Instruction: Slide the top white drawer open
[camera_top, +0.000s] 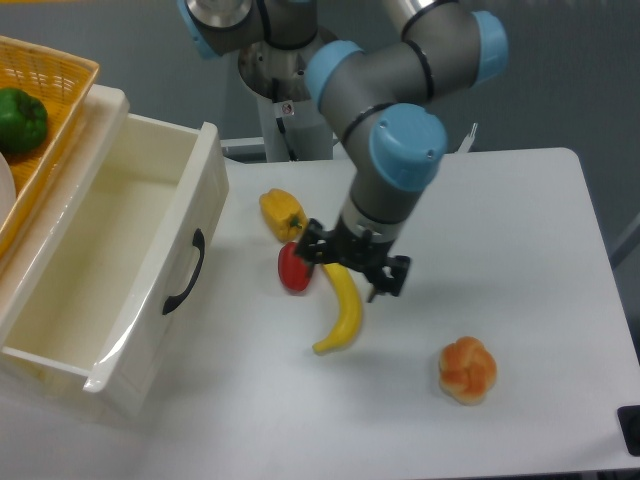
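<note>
The top white drawer (120, 240) stands pulled far out of the cabinet at the left, its deep box showing nothing inside. Its curved black handle (184, 273) sits on the front panel facing the table. My gripper (352, 262) hangs over the table to the right of the drawer, well apart from the handle, above the upper end of a banana. Its fingers (308, 241) are spread and nothing is held between them.
A yellow pepper (282, 213), a red pepper (294, 268) and the banana (343, 312) lie just right of the drawer front. An orange bun (467, 370) lies nearer the front right. A wicker basket (60, 80) with a green pepper (20, 120) sits on the cabinet top.
</note>
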